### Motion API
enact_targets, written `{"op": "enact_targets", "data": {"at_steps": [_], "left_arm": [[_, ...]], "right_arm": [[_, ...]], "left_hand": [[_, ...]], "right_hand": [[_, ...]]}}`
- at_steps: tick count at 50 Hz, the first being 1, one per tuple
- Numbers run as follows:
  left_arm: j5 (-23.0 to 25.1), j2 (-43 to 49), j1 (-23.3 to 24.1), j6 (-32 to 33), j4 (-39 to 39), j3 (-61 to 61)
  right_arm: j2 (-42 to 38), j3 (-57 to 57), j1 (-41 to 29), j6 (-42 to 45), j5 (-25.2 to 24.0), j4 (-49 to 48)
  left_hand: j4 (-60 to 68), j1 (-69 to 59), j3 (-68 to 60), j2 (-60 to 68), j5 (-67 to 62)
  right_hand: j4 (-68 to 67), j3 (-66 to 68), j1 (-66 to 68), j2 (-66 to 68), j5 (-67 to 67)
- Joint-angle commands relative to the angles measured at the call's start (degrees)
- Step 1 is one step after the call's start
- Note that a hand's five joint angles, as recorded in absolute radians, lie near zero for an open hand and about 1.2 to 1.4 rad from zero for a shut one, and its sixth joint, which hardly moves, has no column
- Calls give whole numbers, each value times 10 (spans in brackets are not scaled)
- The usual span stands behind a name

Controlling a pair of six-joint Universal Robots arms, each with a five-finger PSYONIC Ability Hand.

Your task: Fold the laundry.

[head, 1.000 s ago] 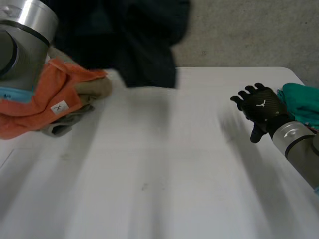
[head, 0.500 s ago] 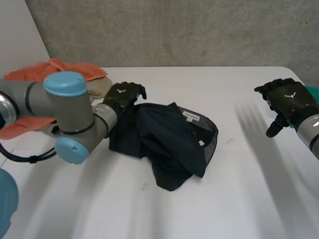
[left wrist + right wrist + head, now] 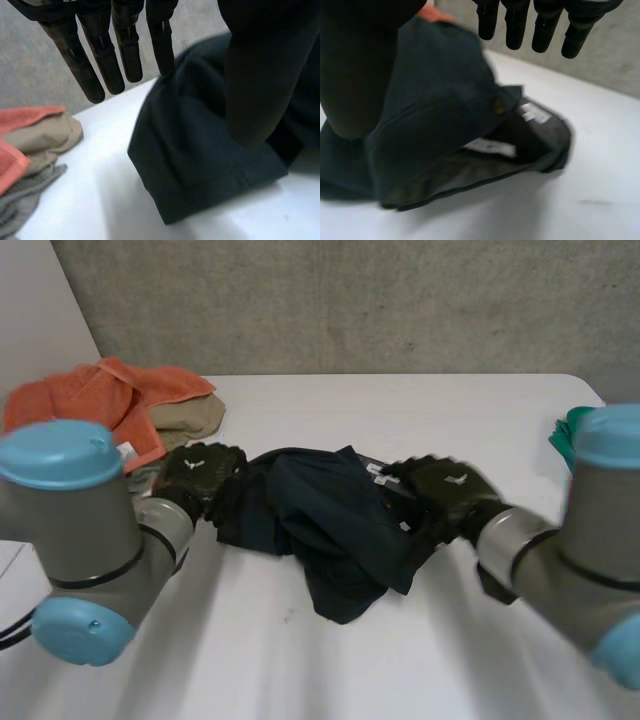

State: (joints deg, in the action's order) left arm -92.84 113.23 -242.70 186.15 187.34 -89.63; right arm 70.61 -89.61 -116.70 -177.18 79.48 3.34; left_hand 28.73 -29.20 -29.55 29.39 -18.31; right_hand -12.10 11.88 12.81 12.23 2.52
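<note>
Our right robot hand (image 3: 450,490) has swung in to the crumpled dark navy garment (image 3: 320,515) at the middle of the worktop (image 3: 300,665), opposite our left robot hand (image 3: 205,470), both straight-fingered and holding nothing, so spreading likely follows.

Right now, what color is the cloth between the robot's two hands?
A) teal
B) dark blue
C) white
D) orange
B: the dark cloth lies crumpled between the left hand and the right hand, while the orange cloth sits off beyond the left hand.
</note>
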Motion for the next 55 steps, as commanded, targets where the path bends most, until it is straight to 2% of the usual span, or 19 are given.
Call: {"op": "enact_targets", "data": {"at_steps": [1, 3, 6, 7, 8, 9, 13, 20, 23, 26, 28, 31, 36, 40, 44, 45, 51, 53, 55], "left_arm": [[6, 114, -6, 1, 32, 64], [7, 142, -6, 1, 32, 87], [4, 190, -5, 0, 27, 136], [2, 199, -3, 1, 23, 147], [0, 211, -1, 0, 15, 164], [-1, 213, -1, 0, 12, 170], [0, 177, 0, -1, -9, 195], [4, -21, -3, -1, -23, 184], [5, -98, -4, -10, -35, 184], [11, -138, -3, -22, -47, 184], [31, -158, -4, -27, -58, 186], [62, -161, -7, -30, -60, 187], [70, -127, -15, -30, -57, 189], [67, -37, -21, -29, -51, 212], [56, 52, -30, -32, -56, 246], [56, 79, -22, -33, -63, 244], [56, 87, 6, -60, -123, 213], [56, 72, 14, -95, -162, 192], [58, 55, 19, -122, -186, 171]], "right_arm": [[-113, 67, -66, 10, 59, -12], [-128, 79, -70, 11, 70, -21], [-133, 91, -72, 12, 88, -46], [-131, 91, -71, 12, 91, -55], [-125, 89, -68, 17, 95, -77], [-118, 89, -67, 21, 95, -88], [-47, 91, -63, 75, 92, -100], [79, 113, -34, 225, 79, -64], [123, 142, -13, 264, 73, -25], [146, 167, -4, 272, 68, 11], [158, 187, 7, 272, 61, 33], [162, 192, 14, 272, 52, 45], [154, 178, 11, 265, 52, 47], [113, 157, 18, 251, 50, 41], [36, 158, 19, 228, 54, 40], [12, 160, 19, 220, 59, 40], [-28, 163, 11, 215, 101, 15], [-39, 166, 11, 216, 118, -9], [-42, 167, 12, 217, 124, -22]], "left_hand": [[20, -15, -12, 13, -24], [20, -15, -12, 13, -24], [92, -87, -84, 85, -96], [184, -179, -176, 177, -188], [418, -413, -410, 411, -422], [512, -507, -504, 505, -516], [513, -508, -504, 506, -517], [513, -508, -504, 506, -517], [513, -508, -504, 506, -517], [513, -508, -504, 506, -517], [513, -508, -504, 506, -517], [513, -508, -504, 506, -517], [513, -508, -504, 506, -517], [513, -508, -504, 506, -517], [513, -508, -504, 506, -517], [388, -383, -380, 381, -392], [66, -61, -58, 59, -70], [5, -1, 3, -1, -9], [-2, 6, 10, -8, -2]], "right_hand": [[-72, 74, 65, 71, 68], [-156, 158, 149, 155, 152], [-492, 494, 485, 490, 488], [-608, 610, 601, 607, 604], [-678, 680, 671, 677, 674], [-679, 681, 672, 678, 675], [-679, 681, 672, 678, 675], [-679, 681, 672, 678, 675], [-679, 681, 672, 678, 675], [-679, 681, 672, 678, 675], [-679, 681, 672, 678, 675], [-679, 681, 672, 678, 675], [-679, 681, 672, 678, 675], [-679, 681, 672, 678, 675], [-679, 681, 672, 678, 675], [-679, 681, 672, 678, 675], [-679, 681, 672, 678, 675], [-679, 681, 672, 678, 675], [-679, 681, 672, 678, 675]]}}
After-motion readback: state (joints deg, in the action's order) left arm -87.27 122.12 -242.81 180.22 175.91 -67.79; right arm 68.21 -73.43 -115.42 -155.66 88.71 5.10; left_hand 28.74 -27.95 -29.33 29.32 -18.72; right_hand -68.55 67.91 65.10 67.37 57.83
